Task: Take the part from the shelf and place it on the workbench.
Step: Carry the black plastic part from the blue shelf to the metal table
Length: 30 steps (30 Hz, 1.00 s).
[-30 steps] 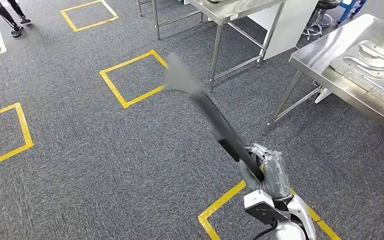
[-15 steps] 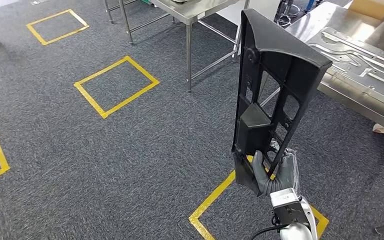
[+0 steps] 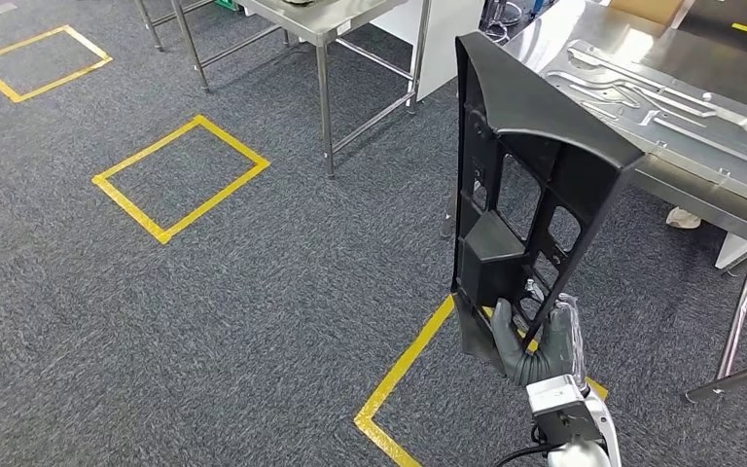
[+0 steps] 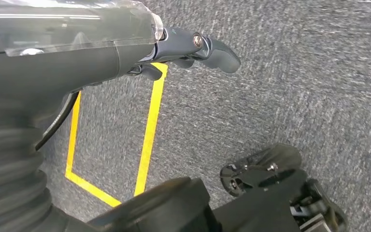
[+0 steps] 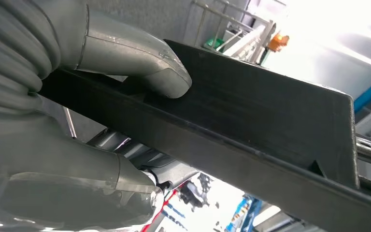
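The right hand (image 3: 535, 345) grips the part (image 3: 520, 185) by its lower end, thumb (image 5: 140, 67) pressed on one face and the other fingers wrapped behind, as the right wrist view shows. The part is a long black plastic frame with cut-out windows, and it stands nearly upright above the hand, well off the carpet (image 3: 204, 321). Holding it by the bottom and keeping it vertical probably keeps the long piece clear of the robot's body and of the table legs while it walks. The steel tabletop (image 3: 642, 146) lies just beyond the part, to the right, with flat metal plates (image 3: 661, 92) on it.

The left hand (image 4: 193, 46) hangs over the carpet beside a yellow floor line (image 4: 152, 125); its fingers are loosely curled and hold nothing.

Compared with half a second ago, the whole scene has slid left: the yellow square (image 3: 180, 175) sits further left and the tabletop reaches further into view. This is the camera turning toward the bench; the part keeps its place in the hand.
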### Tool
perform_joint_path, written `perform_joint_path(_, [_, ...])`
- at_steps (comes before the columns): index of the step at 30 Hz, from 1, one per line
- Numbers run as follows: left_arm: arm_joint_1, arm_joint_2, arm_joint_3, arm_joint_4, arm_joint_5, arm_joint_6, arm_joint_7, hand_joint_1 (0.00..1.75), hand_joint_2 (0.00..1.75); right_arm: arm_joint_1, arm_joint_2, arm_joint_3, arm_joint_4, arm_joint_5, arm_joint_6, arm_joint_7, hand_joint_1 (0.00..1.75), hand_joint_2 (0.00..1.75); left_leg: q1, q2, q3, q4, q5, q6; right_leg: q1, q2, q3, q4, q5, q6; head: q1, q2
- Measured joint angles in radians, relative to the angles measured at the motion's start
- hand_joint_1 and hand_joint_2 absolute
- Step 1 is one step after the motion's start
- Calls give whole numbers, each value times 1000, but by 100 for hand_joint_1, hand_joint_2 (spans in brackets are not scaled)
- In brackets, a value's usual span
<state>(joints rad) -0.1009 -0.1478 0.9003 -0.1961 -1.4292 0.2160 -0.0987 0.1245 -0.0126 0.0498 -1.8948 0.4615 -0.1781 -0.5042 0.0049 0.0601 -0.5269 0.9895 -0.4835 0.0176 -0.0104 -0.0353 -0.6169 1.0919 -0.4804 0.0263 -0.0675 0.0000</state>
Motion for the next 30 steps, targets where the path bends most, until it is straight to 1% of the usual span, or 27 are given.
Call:
perform_joint_path(1, [-1, 0, 0, 0, 0, 0, 0, 0, 175, -1, -3, 2, -4, -1, 0, -1, 175, 175, -3, 6, 2, 1, -3, -4, 3, -15, 27, -53, 16, -6, 0, 0])
perform_joint_path(2, [-3, 0, -1, 0, 0, 0, 0, 0, 175, -2, -6, 4, -8, -2, -1, -2, 175, 175, -5, 12, 3, 2, -5, -9, 7, -25, 40, -82, 20, -11, 0, 0])
perform_joint_path(3, [-4, 0, -1, 0, 0, 0, 1, 0, 175, -2, -8, 6, -10, -2, -1, -2, 175, 175, -7, 19, 4, 1, -7, -13, 11, -22, 39, -86, 18, -16, 0, 0])
perform_joint_path(5, [-8, 0, -1, 0, 1, 0, 1, 0, 175, -2, -12, 7, -15, -5, 0, -2, 175, 175, -6, 29, 8, 2, -12, -23, 7, -3, 38, -90, 21, -26, 0, 0])
perform_joint_path(6, [-9, 0, -1, 0, 2, 1, 1, 0, 175, -3, -14, 9, -17, -8, 0, -3, 175, 175, -5, 19, 5, 16, -24, -29, 4, 6, 39, -93, 24, -32, 0, 0])
perform_joint_path(7, [-9, 0, -1, 0, 4, 2, 1, 0, 175, -6, -15, 12, -19, -11, 2, -3, 175, 175, -3, 2, -8, 49, -46, -34, 0, 15, 41, -96, 26, -37, 0, 0])
perform_joint_path(8, [-8, 0, 0, 0, 7, 2, 1, 0, 175, -9, -16, 17, -20, -14, 4, -4, 175, 175, 0, -20, -32, 105, -78, -38, -2, 24, 41, -97, 28, -41, 0, 0])
perform_joint_path(9, [-6, -1, 0, 0, 12, 3, 1, 0, 175, -14, -16, 22, -20, -17, 7, -4, 175, 175, 1, -37, -65, 176, -113, -41, -2, 33, 40, -97, 28, -44, 0, 0])
perform_joint_path(10, [-4, -1, 1, 0, 16, 3, 0, 0, 175, -17, -16, 29, -20, -18, 11, -4, 175, 175, 1, -46, -99, 246, -140, -44, -1, 44, 40, -96, 28, -45, 0, 0])
perform_joint_path(11, [-2, 0, 2, 0, 19, 2, 0, 0, 175, -19, -16, 36, -20, -18, 15, -4, 175, 175, 2, -49, -122, 292, -152, -45, -1, 54, 40, -96, 28, -45, 0, 0])
perform_joint_path(12, [-2, 0, 3, 0, 21, 1, 3, 0, 175, -21, -16, 45, -20, -17, 17, -4, 175, 175, 2, -51, -127, 298, -140, -45, -1, 65, 40, -95, 28, -45, 0, 0])
perform_joint_path(13, [0, 1, 4, 0, 22, -2, 7, 0, 175, -22, -16, 55, -20, -15, 19, -3, 175, 175, 2, -53, -113, 262, -109, -43, -1, 76, 42, -94, 27, -44, 0, 0])
perform_joint_path(14, [1, 3, 5, 0, 23, -5, 12, 0, 175, -23, -16, 65, -20, -12, 19, -3, 175, 175, 2, -60, -83, 193, -66, -40, -1, 88, 44, -92, 27, -42, 0, 0])
perform_joint_path(15, [4, 4, 7, 0, 25, -7, 17, 0, 175, -24, -16, 74, -20, -9, 19, -3, 175, 175, 3, -77, -51, 119, -32, -35, 0, 98, 45, -91, 26, -40, 0, 0])
perform_joint_path(16, [6, 6, 9, 0, 27, -9, 20, 0, 175, -25, -16, 83, -20, -7, 19, -3, 175, 175, 4, -93, -27, 60, -10, -31, 0, 108, 43, -89, 26, -35, 0, 0])
perform_joint_path(17, [8, 6, 11, 0, 30, -8, 19, 0, 175, -27, -16, 93, -20, -4, 18, -4, 175, 175, 4, -106, -13, 24, -1, -28, 0, 117, 39, -87, 27, -30, 0, 0])
perform_joint_path(18, [8, 6, 13, 0, 33, -7, 16, 0, 175, -28, -16, 102, -20, -2, 18, -4, 175, 175, 3, -112, -10, 14, -3, -24, -1, 124, 34, -87, 29, -24, 0, 0])
perform_joint_path(20, [6, 4, 15, 0, 36, 0, 1, 0, 175, -31, -17, 115, -20, -3, 17, -7, 175, 175, 4, -100, -11, 9, 2, -13, -3, 134, 29, -88, 33, -11, 0, 0])
perform_joint_path(21, [5, 2, 16, 0, 36, 3, -8, 0, 175, -32, -18, 118, -20, -7, 16, -9, 175, 175, 5, -92, -10, 6, 6, -5, -2, 123, 24, -80, 26, -5, 0, 0])
perform_joint_path(22, [4, 0, 16, 0, 35, 7, -17, 0, 175, -34, -20, 121, -20, -13, 15, -12, 175, 175, 6, -83, -10, 2, 9, 2, -2, 104, 13, -56, 10, 0, 0, 0])
perform_joint_path(24, [3, -4, 16, 0, 33, 14, -37, 0, 175, -37, -26, 123, -20, -28, 13, -17, 175, 175, 5, -62, -11, -2, 12, 11, -2, 59, -40, 57, -52, 8, 0, 0])
perform_joint_path(25, [1, -5, 16, 0, 32, 18, -47, 0, 175, -38, -29, 124, -19, -34, 12, -18, 175, 175, 3, -52, -12, -2, 11, 13, -4, 49, -74, 127, -83, 12, 0, 0])
perform_joint_path(26, [-2, -7, 16, 0, 30, 22, -55, 0, 175, -38, -34, 124, -17, -39, 11, -19, 175, 175, 1, -42, -13, -1, 11, 14, -5, 45, -101, 183, -101, 15, 0, 0])
perform_joint_path(27, [-6, -10, 15, 0, 28, 24, -59, 0, 175, -38, -38, 124, -16, -42, 11, -20, 175, 175, 0, -32, -14, -1, 11, 14, -6, 43, -110, 203, -99, 17, 0, 0])
perform_joint_path(28, [-11, -14, 15, 0, 26, 24, -60, 0, 175, -39, -43, 124, -15, -46, 12, -20, 175, 175, -1, -23, -13, -1, 10, 13, -6, 40, -99, 184, -79, 17, 0, 0])
perform_joint_path(29, [-16, -17, 14, 0, 23, 23, -59, 0, 175, -42, -49, 124, -15, -51, 16, -18, 175, 175, -2, -13, -11, 0, 9, 12, -5, 32, -67, 124, -46, 15, 0, 0])
perform_joint_path(30, [-20, -21, 14, 0, 21, 21, -55, 0, 175, -46, -55, 124, -15, -57, 20, -16, 175, 175, -3, -5, -9, 0, 8, 10, -3, 14, -25, 45, -13, 10, 0, 0])
